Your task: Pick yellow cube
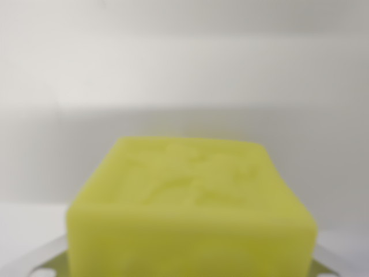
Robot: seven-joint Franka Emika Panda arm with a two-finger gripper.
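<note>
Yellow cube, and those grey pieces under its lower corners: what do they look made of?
Yellow cube: probably foam or soft plastic, matte, with a faint raised pattern on top and no glare. Grey pieces: likely brushed metal, with a dull sheen and a slot-like hole. The view is blurred, so neither is certain.

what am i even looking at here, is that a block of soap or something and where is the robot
This is a single picture taken by a camera mounted on the robot arm's wrist, so you see what the hand sees, not the arm itself. The big yellow-green block filling the lower middle is the yellow cube, the thing the robot is meant to pick. It is very close to the lens, hence the blur. The pale metal pieces at the bottom corners, such as the one in the wrist view's left, look like parts of the gripper on either side of the cube. Whether they are squeezing it cannot be told. Behind is a plain whitish background.
</note>
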